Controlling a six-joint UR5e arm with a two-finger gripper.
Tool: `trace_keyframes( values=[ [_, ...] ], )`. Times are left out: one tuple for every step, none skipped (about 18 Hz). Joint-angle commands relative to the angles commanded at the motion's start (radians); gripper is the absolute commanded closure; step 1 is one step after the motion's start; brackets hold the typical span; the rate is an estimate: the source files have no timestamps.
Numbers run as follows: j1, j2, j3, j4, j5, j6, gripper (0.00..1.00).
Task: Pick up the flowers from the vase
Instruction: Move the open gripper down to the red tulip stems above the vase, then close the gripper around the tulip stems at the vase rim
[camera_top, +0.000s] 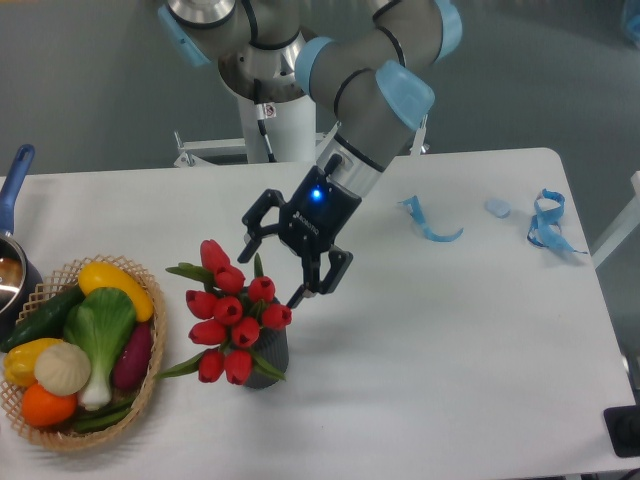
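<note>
The flowers (232, 314), a bunch of red tulip buds with green leaves, stand in the vase (272, 362), a small dark grey ribbed cylinder mostly hidden under them at the front left of the white table. My gripper (270, 272) hangs open just above and to the right of the bunch, tilted down toward it. Nothing is between its fingers. One fingertip (296, 297) is close to the rightmost bud, and I cannot tell if it touches.
A wicker basket (150, 385) of coloured vegetables sits left of the vase. A blue-handled metal pot (12, 260) is at the left edge. Blue ribbon scraps (432, 226) and a blue strap (547, 222) lie at the back right.
</note>
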Motion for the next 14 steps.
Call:
trace_keyframes(
  values=[
    [0.000,-0.006,0.003,0.000,0.000,0.000,0.00],
    [0.000,-0.015,0.009,0.000,0.000,0.000,0.00],
    [-0.005,-0.021,0.014,0.000,0.000,0.000,0.00],
    [-0.015,-0.025,0.017,0.002,0.000,0.000,0.00],
    [-0.020,-0.029,0.021,0.002,0.000,0.000,0.00],
    [-0.026,-0.035,0.026,0.002,0.000,-0.002,0.00],
    [-0.032,-0.038,0.032,0.002,0.000,-0.002,0.00],
    [-0.037,-0.049,0.041,0.002,0.000,-0.002,0.00],
    [-0.044,-0.057,0.049,0.002,0.000,0.000,0.00],
    [-0.052,-0.066,0.052,0.002,0.000,0.000,0.00],
    [-0.057,-0.067,0.054,0.003,-0.002,0.000,0.00],
    [-0.058,-0.069,0.055,0.006,-0.002,0.000,0.00],
    [-0.063,-0.074,0.058,0.008,0.000,-0.002,0.00],
    [-0.069,-0.075,0.063,0.008,-0.002,-0.002,0.00]
  ],
)
